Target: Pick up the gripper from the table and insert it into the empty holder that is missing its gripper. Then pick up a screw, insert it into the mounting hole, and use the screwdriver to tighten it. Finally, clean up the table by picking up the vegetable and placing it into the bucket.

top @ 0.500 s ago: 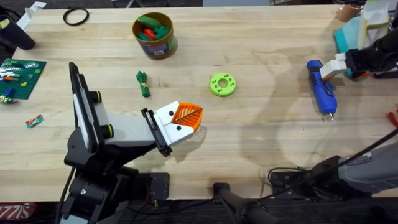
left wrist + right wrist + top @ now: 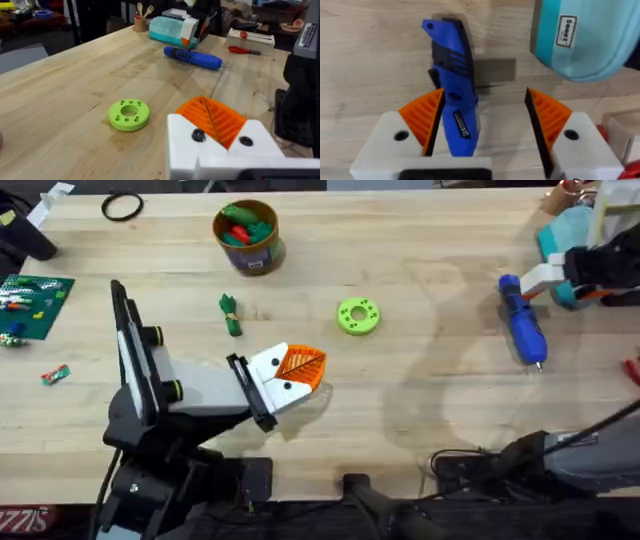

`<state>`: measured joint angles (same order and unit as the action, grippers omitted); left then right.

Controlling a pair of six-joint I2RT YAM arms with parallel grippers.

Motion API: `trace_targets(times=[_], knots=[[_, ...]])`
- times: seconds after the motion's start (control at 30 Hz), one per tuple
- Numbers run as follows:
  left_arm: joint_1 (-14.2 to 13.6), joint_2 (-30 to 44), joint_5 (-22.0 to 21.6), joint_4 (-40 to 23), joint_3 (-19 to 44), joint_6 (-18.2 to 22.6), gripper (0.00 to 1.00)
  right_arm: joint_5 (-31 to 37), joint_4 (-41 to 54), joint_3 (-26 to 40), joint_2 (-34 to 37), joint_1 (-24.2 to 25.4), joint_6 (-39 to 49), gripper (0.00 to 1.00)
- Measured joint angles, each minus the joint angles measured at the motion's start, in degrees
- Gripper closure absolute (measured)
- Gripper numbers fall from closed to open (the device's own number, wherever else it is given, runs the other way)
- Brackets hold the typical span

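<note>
a lime-green holed disc (image 2: 358, 316) lies mid tabletop (image 2: 420, 395). a black ring (image 2: 121, 206) rests at the far left corner, near a green studded plate (image 2: 34, 301).

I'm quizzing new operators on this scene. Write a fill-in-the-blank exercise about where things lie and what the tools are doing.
1. The right tool is open with the ______ screwdriver between its pads.
2. The vegetable lies on the ______, not in the bucket.
3. The holed disc between the vegetable and the screwdriver is lime ______.
4. The left tool has its orange pads ______ together.

Missing words: blue; table; green; shut
</note>
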<state>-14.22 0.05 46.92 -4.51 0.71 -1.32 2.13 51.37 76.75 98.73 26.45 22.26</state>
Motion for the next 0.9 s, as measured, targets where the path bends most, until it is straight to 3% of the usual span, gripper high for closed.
trace_targets(times=[0.3,0.9], knots=[[0.0,0.0,0.0,0.0,0.0,0.0,0.991,-4.4,1.6,0.3,-2.8,-0.2,-0.3,0.021],[0.0,0.0,0.0,0.0,0.0,0.0,0.991,-7.8,-1.3,0.3,8.4,-3.9,-1.0,0.05]])
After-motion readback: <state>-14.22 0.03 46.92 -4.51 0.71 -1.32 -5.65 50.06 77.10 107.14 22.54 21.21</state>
